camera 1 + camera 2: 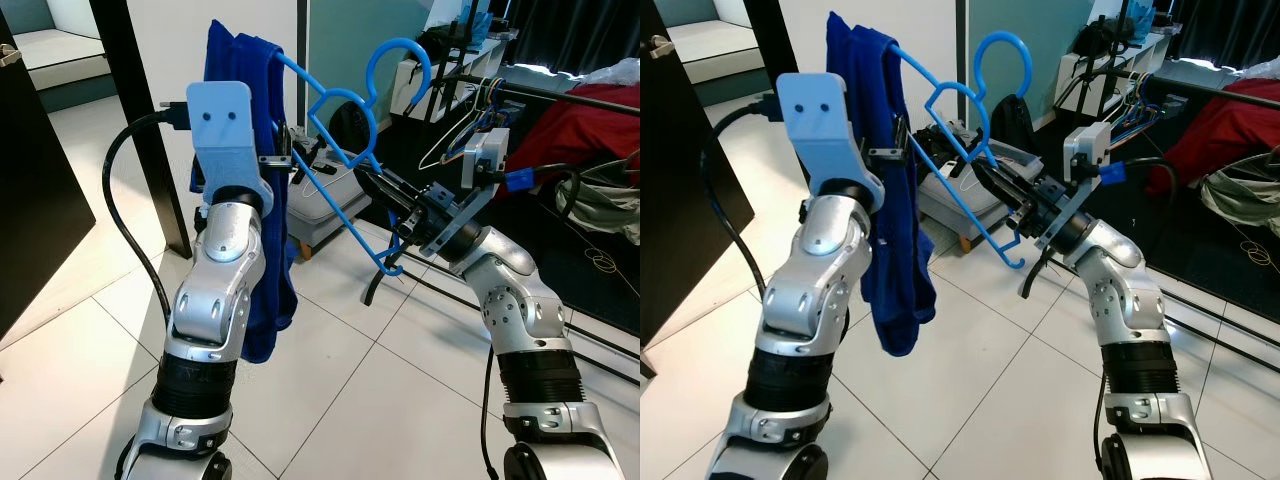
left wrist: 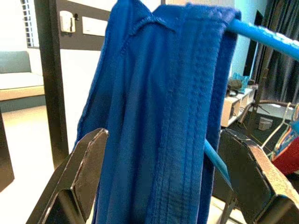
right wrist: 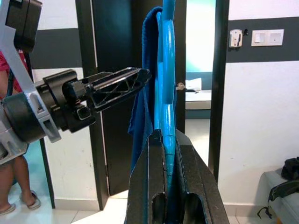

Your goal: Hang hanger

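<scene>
White floor tiles (image 1: 70, 350) and a dark doorframe (image 1: 140, 120) lie behind my raised arms. My right gripper (image 3: 164, 154) pinches the blue hanger (image 1: 340, 150) by its sloping shoulder, hook up. My left gripper (image 2: 163, 182) stands open around the blue cloth (image 1: 255, 200) draped over the hanger's far end. Beyond, a clothes rail (image 1: 560, 95) holds wire hangers (image 1: 465, 135).

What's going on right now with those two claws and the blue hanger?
Right gripper shut on blue hanger. Left gripper open around blue cloth draped on it. Clothes rail ahead, not yet reached.
</scene>
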`<state>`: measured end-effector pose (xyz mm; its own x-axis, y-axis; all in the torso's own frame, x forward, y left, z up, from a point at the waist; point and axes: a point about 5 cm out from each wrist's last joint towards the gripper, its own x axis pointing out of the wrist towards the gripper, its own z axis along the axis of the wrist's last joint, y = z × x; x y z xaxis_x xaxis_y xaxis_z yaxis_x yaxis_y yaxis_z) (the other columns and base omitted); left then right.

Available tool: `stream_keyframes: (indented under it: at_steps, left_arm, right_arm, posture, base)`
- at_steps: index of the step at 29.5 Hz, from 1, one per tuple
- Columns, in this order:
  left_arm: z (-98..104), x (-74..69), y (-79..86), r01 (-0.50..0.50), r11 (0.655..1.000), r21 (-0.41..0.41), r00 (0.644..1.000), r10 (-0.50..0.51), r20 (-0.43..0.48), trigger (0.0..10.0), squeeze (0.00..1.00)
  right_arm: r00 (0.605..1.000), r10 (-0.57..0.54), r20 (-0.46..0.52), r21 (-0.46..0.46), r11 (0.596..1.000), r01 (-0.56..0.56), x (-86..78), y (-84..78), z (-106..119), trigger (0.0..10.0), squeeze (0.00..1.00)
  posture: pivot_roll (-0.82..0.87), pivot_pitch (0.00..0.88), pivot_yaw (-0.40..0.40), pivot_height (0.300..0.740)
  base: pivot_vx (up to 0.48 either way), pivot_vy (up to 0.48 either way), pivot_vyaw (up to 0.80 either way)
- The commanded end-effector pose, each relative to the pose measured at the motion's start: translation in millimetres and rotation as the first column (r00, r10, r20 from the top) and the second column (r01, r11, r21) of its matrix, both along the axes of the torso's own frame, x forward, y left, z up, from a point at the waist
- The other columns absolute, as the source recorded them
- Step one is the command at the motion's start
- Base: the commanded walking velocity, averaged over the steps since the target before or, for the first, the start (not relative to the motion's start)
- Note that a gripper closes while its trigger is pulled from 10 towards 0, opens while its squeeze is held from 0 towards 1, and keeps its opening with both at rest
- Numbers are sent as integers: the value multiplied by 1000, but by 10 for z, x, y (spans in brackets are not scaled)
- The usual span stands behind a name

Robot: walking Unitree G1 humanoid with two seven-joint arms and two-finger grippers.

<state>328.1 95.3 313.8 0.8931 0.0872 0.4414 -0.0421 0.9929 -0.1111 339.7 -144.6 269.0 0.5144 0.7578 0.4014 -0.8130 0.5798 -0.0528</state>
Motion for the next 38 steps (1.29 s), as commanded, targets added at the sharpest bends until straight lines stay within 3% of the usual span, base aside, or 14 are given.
stream_keyframes:
  at_steps: [1,17,22,23,24,25,38]
  left_arm:
    - [11,36,6,-19,1000,2,1000,19,-1,10000,0]
    - [42,143,47,-63,998,14,998,63,2,10000,0]
    - [42,179,132,-109,994,8,994,109,2,9843,0]
    - [48,184,142,-112,994,7,994,112,6,5647,0]
    - [48,184,142,-112,994,7,994,112,6,5647,0]
    - [58,190,152,-115,993,3,993,115,9,0,0]
    - [117,219,150,-108,994,-14,994,108,26,0,0]
  right_arm:
    - [999,32,37,20,999,-32,-36,53,89,0,0]
    - [999,28,45,22,999,-29,-62,46,114,0,0]
    - [999,22,45,22,999,-23,-66,35,115,0,0]
    - [999,21,44,23,999,-22,-68,32,112,0,0]
    - [999,21,44,23,999,-22,-68,32,112,0,0]
    - [999,20,43,22,1000,-21,-69,30,111,0,0]
    - [999,16,43,26,1000,-17,-76,34,110,0,0]
  posture:
    - [15,35,1,740]
    - [-1,36,9,740]
    - [-4,38,12,740]
    - [-4,38,12,740]
    - [-4,38,12,740]
    - [-5,41,13,740]
    - [-9,39,20,740]
  base:
    - [0,0,0]
    - [0,0,0]
    - [0,0,0]
    - [0,0,0]
    - [0,0,0]
    - [0,0,0]
    - [0,0,0]
